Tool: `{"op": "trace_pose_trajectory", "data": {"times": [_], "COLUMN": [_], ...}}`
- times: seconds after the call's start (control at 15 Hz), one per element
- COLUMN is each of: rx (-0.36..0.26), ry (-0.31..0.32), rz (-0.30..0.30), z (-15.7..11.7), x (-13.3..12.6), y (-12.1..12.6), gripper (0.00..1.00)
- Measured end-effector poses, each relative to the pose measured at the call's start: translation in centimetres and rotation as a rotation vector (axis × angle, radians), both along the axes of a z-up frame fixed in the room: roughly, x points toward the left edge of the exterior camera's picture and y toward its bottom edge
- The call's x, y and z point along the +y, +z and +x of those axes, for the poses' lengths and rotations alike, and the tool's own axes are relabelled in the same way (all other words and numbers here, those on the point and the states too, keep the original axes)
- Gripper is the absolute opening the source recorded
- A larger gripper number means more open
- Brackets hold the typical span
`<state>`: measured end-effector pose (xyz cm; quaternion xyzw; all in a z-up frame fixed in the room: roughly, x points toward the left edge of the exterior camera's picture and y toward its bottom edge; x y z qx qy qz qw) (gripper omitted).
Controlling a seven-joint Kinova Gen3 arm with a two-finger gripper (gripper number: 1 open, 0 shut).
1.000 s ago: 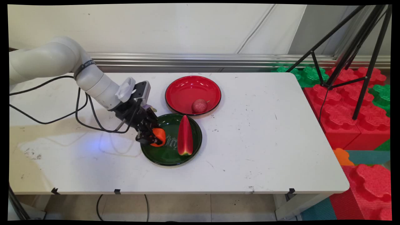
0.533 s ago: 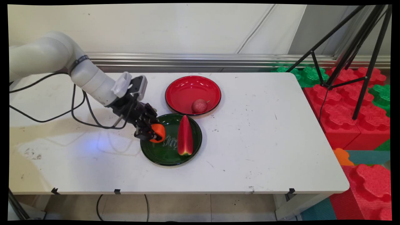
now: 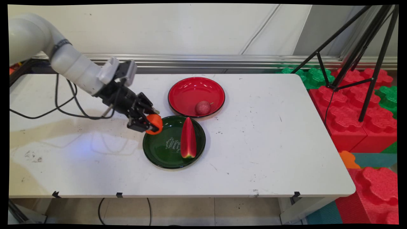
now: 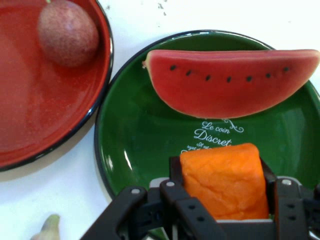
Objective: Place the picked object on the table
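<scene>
White worktop (image 3: 270, 143). Tool (image 3: 152, 124) clenched on orange piece (image 4: 224, 181), lifted over green plate (image 3: 159, 156); likely light, slightly soft, gripped across flat sides. Watermelon slice (image 4: 230, 82) just ahead; red plate (image 4: 30, 115) beyond.

Bare counter (image 3: 270, 133) lies open at 3 o'clock; red plate (image 3: 187, 92) blocks the green plate's (image 3: 162, 152) 12 o'clock side.

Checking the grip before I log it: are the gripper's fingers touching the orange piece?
Touching. In the hand view the gripper has a finger pressed against each side of the orange piece, above the green plate.
</scene>
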<state>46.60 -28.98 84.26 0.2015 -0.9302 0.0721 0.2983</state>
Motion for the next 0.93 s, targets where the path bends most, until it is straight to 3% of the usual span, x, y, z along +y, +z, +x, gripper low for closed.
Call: {"op": "trace_pose_trajectory", "data": {"times": [0.53,0.93], "rx": [-0.047,-0.107], "ry": [0.031,0.092], "rz": [-0.018,0.005], "z": [4.0,7.4], "x": [1.6,1.7], "y": [2.6,1.1], "gripper": [0.00,0.00]}}
